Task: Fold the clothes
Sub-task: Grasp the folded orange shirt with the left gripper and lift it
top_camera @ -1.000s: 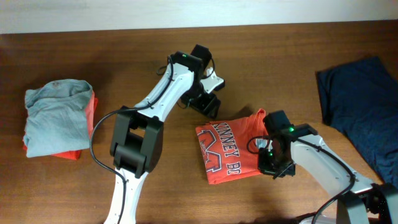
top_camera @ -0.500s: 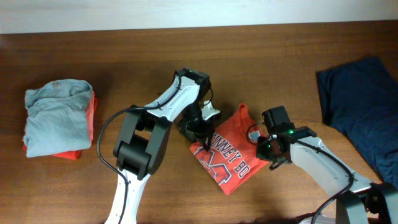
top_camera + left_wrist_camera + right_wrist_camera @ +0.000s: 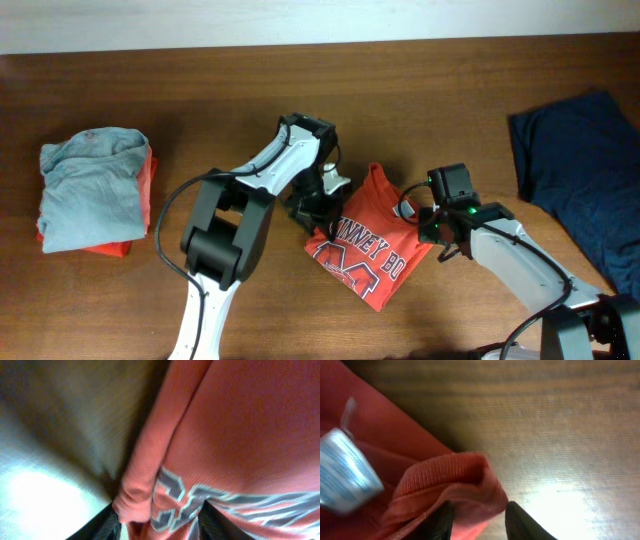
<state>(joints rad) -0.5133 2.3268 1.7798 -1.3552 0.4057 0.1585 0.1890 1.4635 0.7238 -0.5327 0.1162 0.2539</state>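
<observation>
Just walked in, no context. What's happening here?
Both arms are at the orange lettered shirt: the left tool is partly open at one edge, the right tool at the collar side. It lies skewed, partly folded. A folded grey shirt sits on an orange one at far left; a navy shirt lies at right.

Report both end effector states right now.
Left end effector: partly open at the orange-red T-shirt.
Right end effector: partly open at the same T-shirt, other edge.

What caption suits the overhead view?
Left gripper and right gripper are partly open at opposite edges of the orange-red lettered T-shirt on the table.
</observation>
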